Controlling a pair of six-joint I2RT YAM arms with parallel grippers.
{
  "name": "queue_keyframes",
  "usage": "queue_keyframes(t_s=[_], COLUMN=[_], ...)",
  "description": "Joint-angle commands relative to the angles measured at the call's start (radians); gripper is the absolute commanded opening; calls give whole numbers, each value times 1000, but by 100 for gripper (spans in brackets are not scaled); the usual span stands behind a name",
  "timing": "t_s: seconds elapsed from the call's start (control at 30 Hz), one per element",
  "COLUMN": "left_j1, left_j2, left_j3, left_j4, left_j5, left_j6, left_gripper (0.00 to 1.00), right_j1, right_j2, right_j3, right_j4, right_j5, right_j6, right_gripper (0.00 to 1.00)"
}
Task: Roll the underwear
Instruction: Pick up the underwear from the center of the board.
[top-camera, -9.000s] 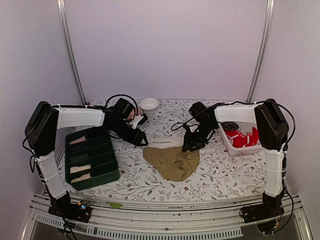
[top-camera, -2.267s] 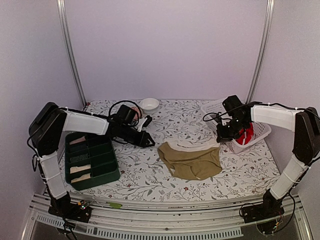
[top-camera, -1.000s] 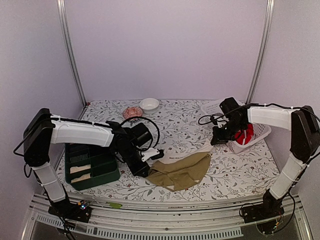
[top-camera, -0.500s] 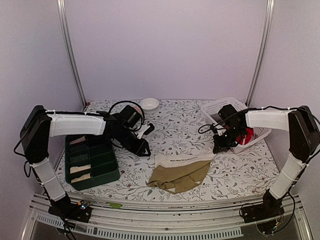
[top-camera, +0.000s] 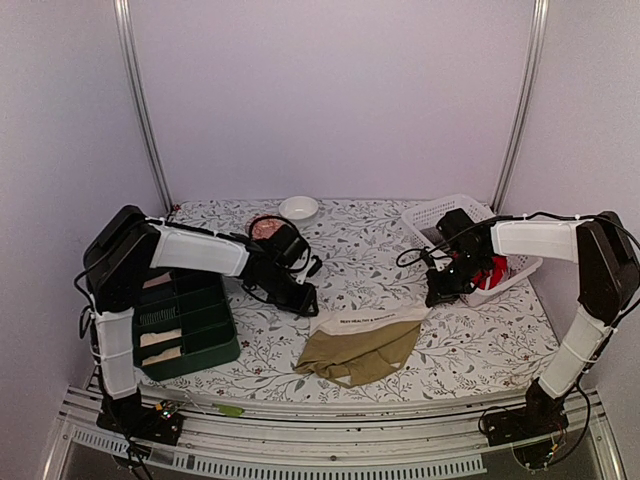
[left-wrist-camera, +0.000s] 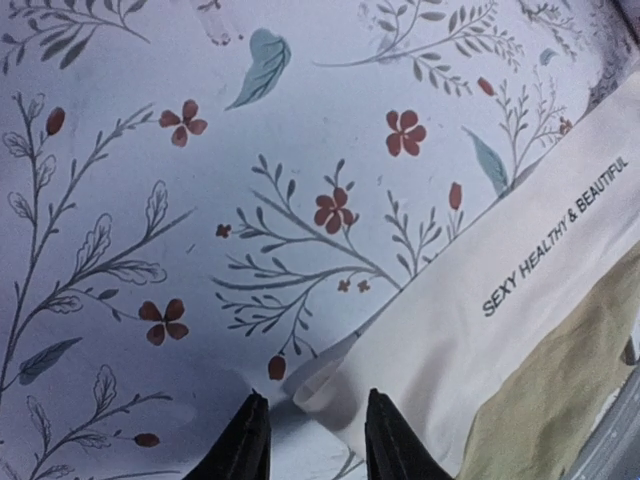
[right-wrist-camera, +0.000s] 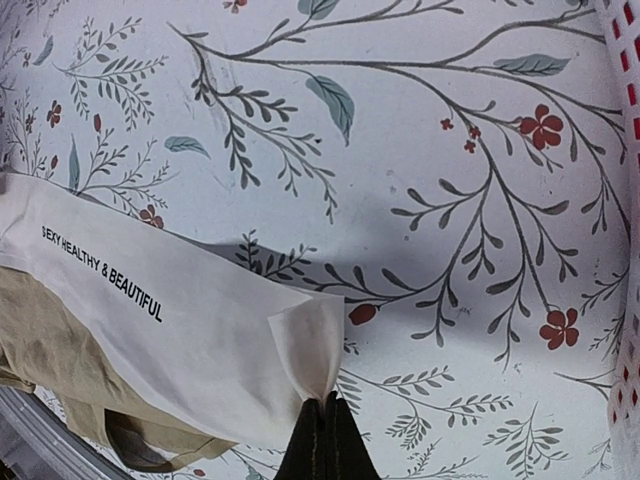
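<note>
Left hand (left-wrist-camera: 311, 405) open, moved in at khaki underwear (top-camera: 362, 348) waistband corner; right hand (right-wrist-camera: 322, 412) still pinching opposite corner.

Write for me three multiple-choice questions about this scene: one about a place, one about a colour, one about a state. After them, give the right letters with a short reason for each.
1. Where does the red garment lie?
A. in the white basket
B. on the bare table
C. held up in the air

2. What colour is the waistband of the khaki underwear?
A. black
B. cream-white
C. red

3. How do the right arm's jaws stand?
A. wide open in the air
B. shut on a corner of the waistband
C. shut on nothing

Answers:
1 A, the red cloth shows inside the basket at the right.
2 B, the printed band is pale next to the tan cloth.
3 B, the right wrist view shows them pinching that corner.
</note>
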Motion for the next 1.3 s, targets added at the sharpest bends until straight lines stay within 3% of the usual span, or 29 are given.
queue_keyframes(t_s=[0.0,0.1,0.23,0.33,0.57,0.9,1.03,1.27], left_j1=[-35,-52,-93,-120,-45,38,36,-34], left_j2=[44,75,140,149,-91,-364,-473,-735], left_j3=[36,56,117,141,149,252,172,-55], left_j4=[17,-8,-107,-159,-83,37,103,190], left_j5=[-20,-54,-154,-224,-348,-394,-371,-295], left_j6=[-17,-17,8,29,49,233,259,277], left_gripper=[35,33,21,0,0,0,0,0], right_j1=[2,0,0,0,0,-2,-1,52], right_j2=[-6,-4,2,4,-22,-184,-278,-484], right_j3=[21,29,44,59,169,298,276,92], right_j4=[18,19,20,25,94,300,381,474], right_j5=[-11,-12,-13,-17,-51,10,20,-125], right_j6=[2,1,2,1,18,6,-2,25], right_gripper=[0,0,0,0,0,0,0,0])
